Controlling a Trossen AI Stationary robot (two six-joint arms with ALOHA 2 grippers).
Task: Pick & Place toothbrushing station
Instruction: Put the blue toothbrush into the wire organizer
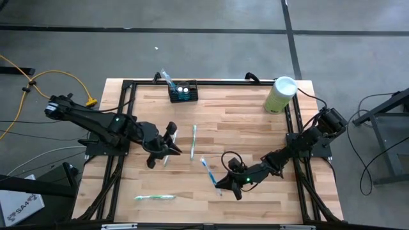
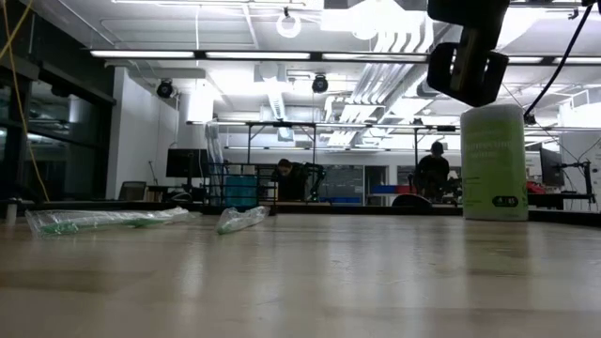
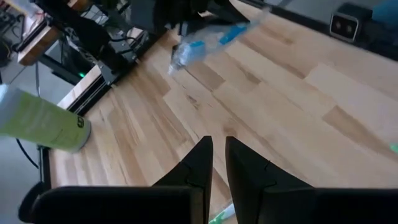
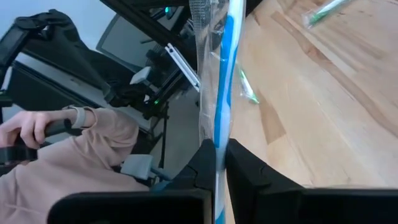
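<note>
At the table's far edge we log the toothbrushing station (image 1: 183,92), a black slotted caddy with one wrapped brush already standing in it. Well short of the caddy, the right gripper (image 1: 220,186) is clamped on a blue wrapped toothbrush (image 4: 222,93). Nearer the caddy, on its left side, the left gripper (image 1: 167,151) holds nothing. Unplaced stock: a pale brush (image 1: 193,138) between gripper and caddy, a green one (image 1: 153,198) farthest off. We judge the task barely begun.

Left gripper (image 1: 167,152) is held well above the table's left-centre, fingers nearly closed. Right gripper (image 1: 220,185) reaches inward from the right, fingers clamped.
</note>
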